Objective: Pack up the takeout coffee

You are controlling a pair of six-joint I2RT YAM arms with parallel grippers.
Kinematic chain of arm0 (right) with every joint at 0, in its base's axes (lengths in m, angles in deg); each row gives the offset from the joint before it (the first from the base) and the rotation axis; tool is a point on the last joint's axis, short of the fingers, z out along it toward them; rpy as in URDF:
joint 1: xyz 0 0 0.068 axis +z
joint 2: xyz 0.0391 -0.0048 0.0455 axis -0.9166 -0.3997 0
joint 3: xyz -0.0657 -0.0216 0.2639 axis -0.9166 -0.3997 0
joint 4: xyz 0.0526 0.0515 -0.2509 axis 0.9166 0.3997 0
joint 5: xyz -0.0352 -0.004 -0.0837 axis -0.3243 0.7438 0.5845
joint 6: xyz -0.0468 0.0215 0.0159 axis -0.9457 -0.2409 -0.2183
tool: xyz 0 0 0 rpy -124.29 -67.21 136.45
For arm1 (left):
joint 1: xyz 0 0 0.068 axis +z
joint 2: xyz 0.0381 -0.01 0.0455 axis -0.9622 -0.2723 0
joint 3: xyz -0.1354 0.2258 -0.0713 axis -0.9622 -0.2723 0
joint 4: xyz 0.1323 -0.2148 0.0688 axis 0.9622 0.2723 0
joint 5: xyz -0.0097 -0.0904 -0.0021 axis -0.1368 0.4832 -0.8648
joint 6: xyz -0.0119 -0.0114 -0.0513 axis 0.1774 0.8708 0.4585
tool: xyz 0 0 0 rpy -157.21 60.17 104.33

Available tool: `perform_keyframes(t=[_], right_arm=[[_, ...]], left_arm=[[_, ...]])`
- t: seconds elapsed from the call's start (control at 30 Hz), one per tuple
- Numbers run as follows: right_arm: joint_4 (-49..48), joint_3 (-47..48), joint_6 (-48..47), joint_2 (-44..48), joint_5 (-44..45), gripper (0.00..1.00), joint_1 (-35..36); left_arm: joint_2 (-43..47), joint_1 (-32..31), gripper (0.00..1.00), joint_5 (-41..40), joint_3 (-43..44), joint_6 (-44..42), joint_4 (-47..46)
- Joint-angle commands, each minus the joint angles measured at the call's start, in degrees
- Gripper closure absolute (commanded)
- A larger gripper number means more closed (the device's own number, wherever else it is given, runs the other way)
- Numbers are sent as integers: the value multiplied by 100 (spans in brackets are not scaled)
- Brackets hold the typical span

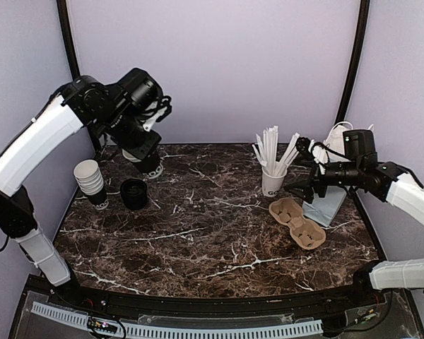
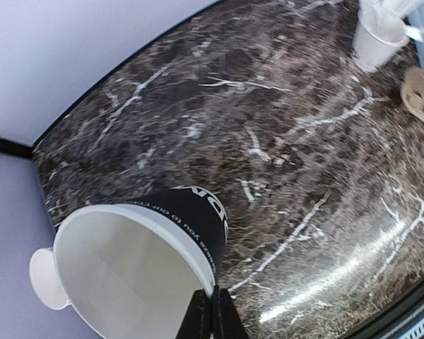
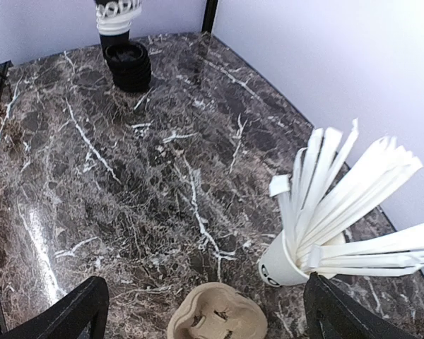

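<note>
From above, the left gripper (image 1: 150,164) is at the back left of the table (image 1: 198,247). It holds the coffee cup (image 1: 153,171) near the stack of white cups (image 1: 90,180). The right gripper (image 1: 301,167) is beside the cup of sticks (image 1: 273,180).

The left wrist view shows the fingers (image 2: 225,318) pinched tight on the tilted cup's rim.

The right wrist view shows the fingers (image 3: 71,314) spread wide, holding nothing, above the brown tray (image 3: 218,316).

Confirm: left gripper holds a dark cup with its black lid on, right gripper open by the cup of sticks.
Not quite: the dark cup in the left gripper has no lid; the left wrist view shows its white inside. The right gripper is open by the cup of sticks.
</note>
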Motion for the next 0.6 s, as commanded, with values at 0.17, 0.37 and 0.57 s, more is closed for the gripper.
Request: perform_keyframes(t=[0.17,0.37,0.57], right_arm=[[91,-86,63,125,-513,3,-319],[-346,-460,201,148,-246,1,-435],[-396,-532,251,183,-372,1,-538]], left_arm=[[-1187,-1847,100,722,357,-367,-41],[-1972,-2753,100,860,507,-699,-168],[-2450,-2904,100,981,601,-553,-421]])
